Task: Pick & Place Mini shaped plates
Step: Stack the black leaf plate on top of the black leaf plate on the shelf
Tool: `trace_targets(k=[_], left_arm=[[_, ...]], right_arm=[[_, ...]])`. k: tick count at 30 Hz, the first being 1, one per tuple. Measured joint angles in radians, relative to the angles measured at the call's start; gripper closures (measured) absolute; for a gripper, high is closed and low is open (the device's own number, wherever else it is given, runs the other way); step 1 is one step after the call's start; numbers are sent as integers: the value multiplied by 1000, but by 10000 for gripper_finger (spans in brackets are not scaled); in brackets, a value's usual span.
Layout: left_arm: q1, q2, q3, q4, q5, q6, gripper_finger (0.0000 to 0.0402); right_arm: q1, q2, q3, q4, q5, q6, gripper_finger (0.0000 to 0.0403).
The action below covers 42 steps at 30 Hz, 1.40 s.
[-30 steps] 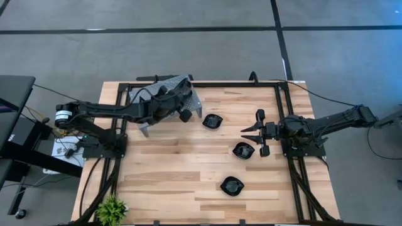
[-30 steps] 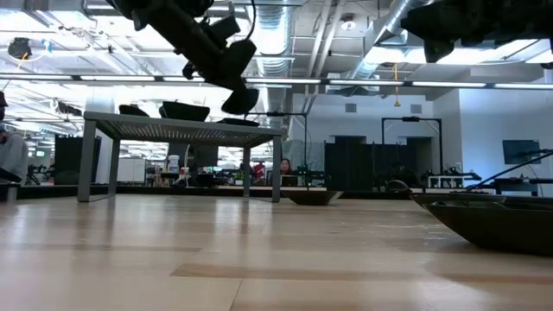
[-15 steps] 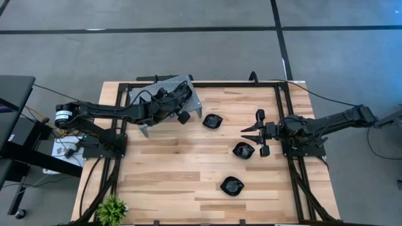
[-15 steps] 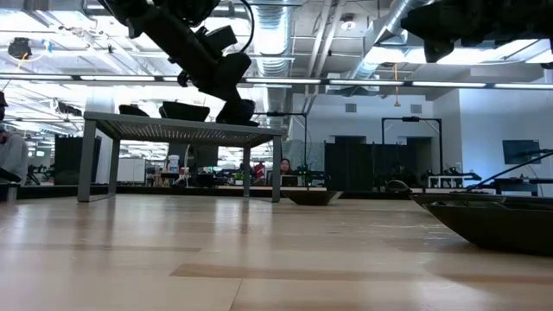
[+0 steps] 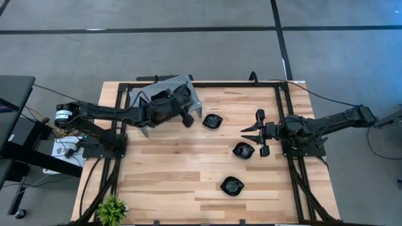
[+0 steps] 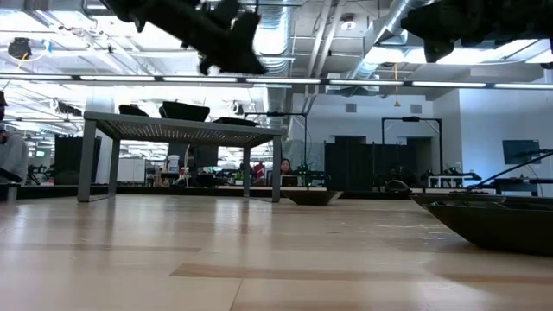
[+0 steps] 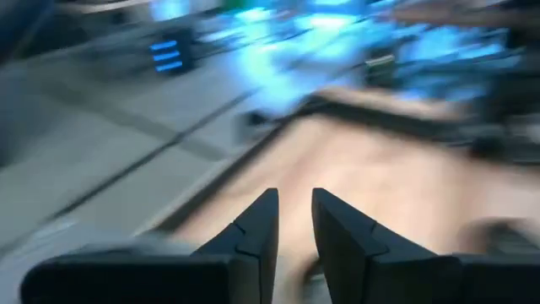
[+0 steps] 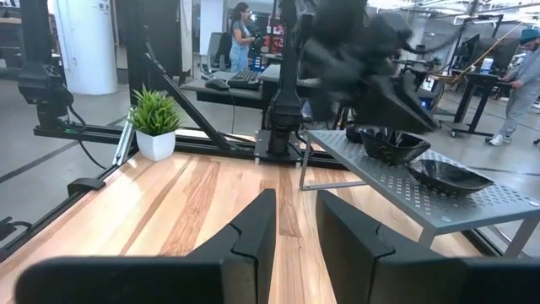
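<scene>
Three mini shaped plates, small glossy black dishes, lie on the wooden table: one (image 5: 213, 121) beside the grey perforated stand (image 5: 164, 86), one (image 5: 244, 150) near my right gripper, one (image 5: 232, 186) nearer the front. Further plates rest on the stand's top (image 8: 392, 145) (image 8: 447, 176) (image 6: 183, 110). My left gripper (image 5: 187, 118) (image 7: 291, 228) hovers above the stand's right end, open, with nothing between its fingers. My right gripper (image 5: 248, 134) (image 8: 294, 224) waits open at the table's right side, pointing level toward the stand.
A black frame (image 5: 281, 113) runs round the table. A small potted plant (image 5: 112, 208) stands at the near left corner. The middle and near left of the tabletop (image 5: 169, 169) show bare wood. People are in the room beyond the table.
My left gripper dipped toward the stand's right end, then rose clear above it and tipped up toward level.
</scene>
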Motion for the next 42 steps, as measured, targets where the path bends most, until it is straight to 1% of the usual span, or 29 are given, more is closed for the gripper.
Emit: trace_targets(k=[2,4,7,10,12,14,16,20,24,27,30,35,42], left_arm=[[-39,3,0,35,114,0,327],[-89,16,1,40,178,-7,330],[-178,68,1,66,193,-20,334],[-248,167,1,179,193,-3,336],[-275,244,3,273,193,36,334],[-283,313,29,288,170,89,327],[-275,372,57,289,146,132,315],[-230,471,93,289,142,197,282],[-148,542,99,290,142,198,246],[-94,588,99,288,139,197,232],[-65,625,99,291,142,196,230],[-49,675,99,289,142,195,242],[-37,677,99,288,142,210,264]], right_arm=[[0,0,0,0,0,0,321],[0,0,0,0,0,-23,321],[0,0,0,3,0,-68,321],[0,0,0,12,0,-79,321],[0,0,0,22,0,-79,321],[0,0,0,41,0,-79,321],[0,0,0,48,0,-79,321],[0,0,0,47,0,-80,321],[0,0,0,46,0,-79,321],[0,0,0,45,0,-80,321],[0,0,0,45,0,-79,321],[0,0,0,31,0,-79,321],[0,0,0,24,0,-79,321]])
